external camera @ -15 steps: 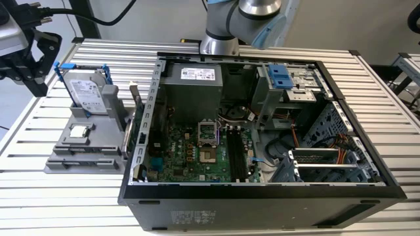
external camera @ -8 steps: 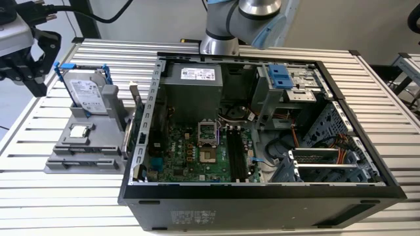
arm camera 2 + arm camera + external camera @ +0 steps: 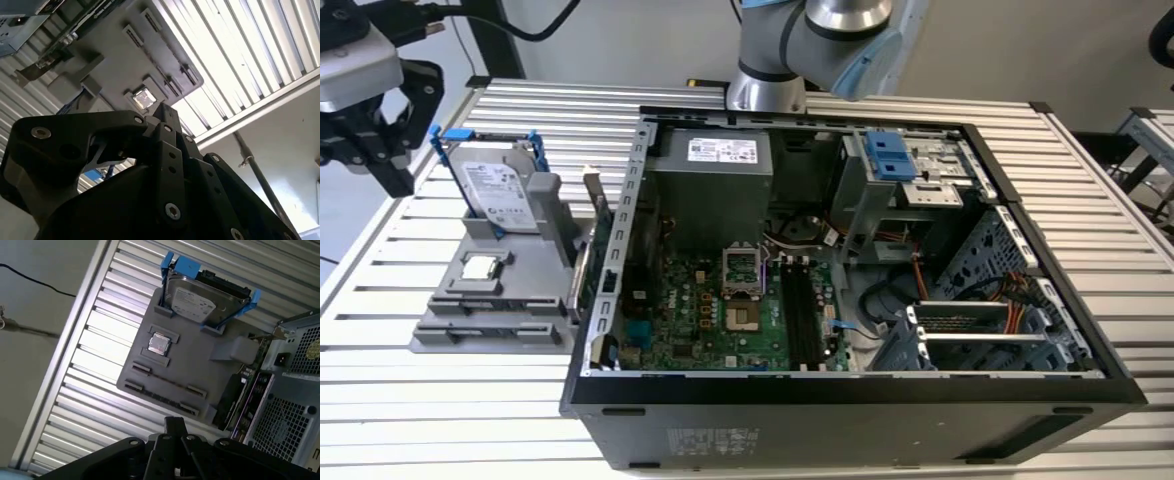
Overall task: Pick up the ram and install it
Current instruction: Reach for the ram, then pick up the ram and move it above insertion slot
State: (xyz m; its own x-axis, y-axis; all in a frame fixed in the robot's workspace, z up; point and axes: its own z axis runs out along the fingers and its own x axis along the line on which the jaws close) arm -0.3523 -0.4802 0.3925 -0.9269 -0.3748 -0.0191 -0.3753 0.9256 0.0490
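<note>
Well, writing is seen in a few places, but none of it can be read: a pale label on top of the hard drive [image 3: 500, 185], a white sticker on the grey power supply [image 3: 720, 150], and one more sticker on the near black wall of the computer case [image 3: 854, 400].

The ram [image 3: 229, 397] is a thin dark board with black chips. It stands on its long edge in slotted blocks at the near end of the grey plastic holder [image 3: 454, 325]. In the exterior view the ram [image 3: 583, 270] is a narrow dark strip across the near end of the holder, between the small grey blocks.

The same holder carries the silver hard drive with blue rails, which leans at its far end. A small square shiny processor chip [image 3: 480, 267] lies flat in a pocket near the middle.

The black gripper [image 3: 374, 165] hangs at the exterior view's far left, beside the hard drive and apart from the ram. Whether it is apart or together I cannot tell.

The case lies open with the green motherboard [image 3: 707, 310] and its long dark memory slots [image 3: 803, 310] facing up. Everything rests on a ribbed aluminium table [image 3: 454, 420].
</note>
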